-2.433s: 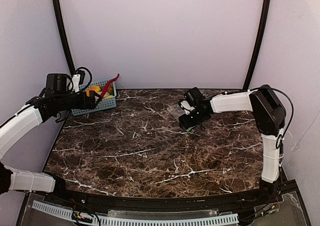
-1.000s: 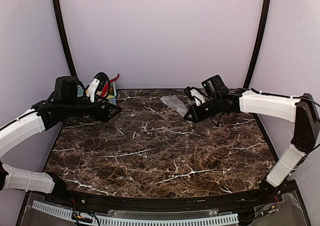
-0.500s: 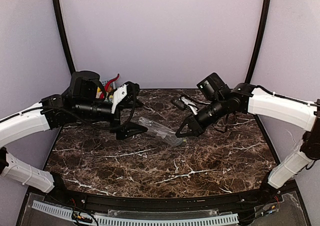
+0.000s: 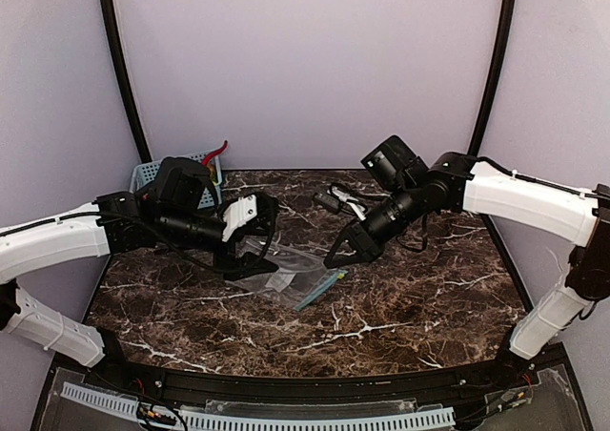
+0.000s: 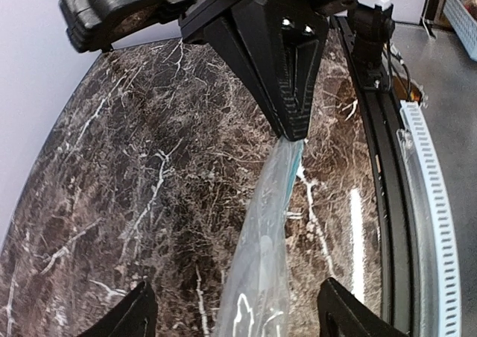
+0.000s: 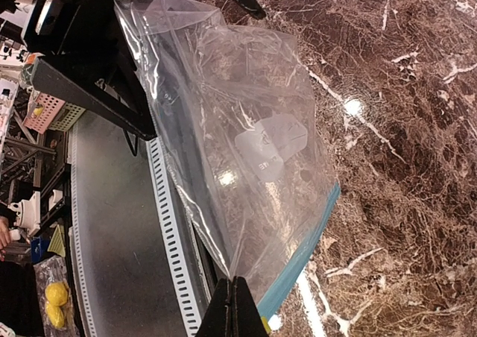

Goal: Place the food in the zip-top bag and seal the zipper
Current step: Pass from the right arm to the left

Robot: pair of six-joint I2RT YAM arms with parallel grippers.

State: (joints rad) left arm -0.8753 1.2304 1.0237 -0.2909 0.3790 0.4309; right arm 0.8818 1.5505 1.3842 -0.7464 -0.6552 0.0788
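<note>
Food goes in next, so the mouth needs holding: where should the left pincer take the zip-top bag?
Likely the mouth edge by the zipper, at the end away from the right pincer, which pinches the other. The zip-top bag is a thin sheet between the fingers of the open left pincer, so come from the left, one finger per face.

The clear, flat plastic zip-top bag [image 4: 284, 277] hangs creased and slanted low over the table, faint white print showing. One corner is pinched by the right gripper [image 4: 336, 259]. Its light teal-blue zipper strip [image 4: 320, 291] edges the near-right side.
</note>
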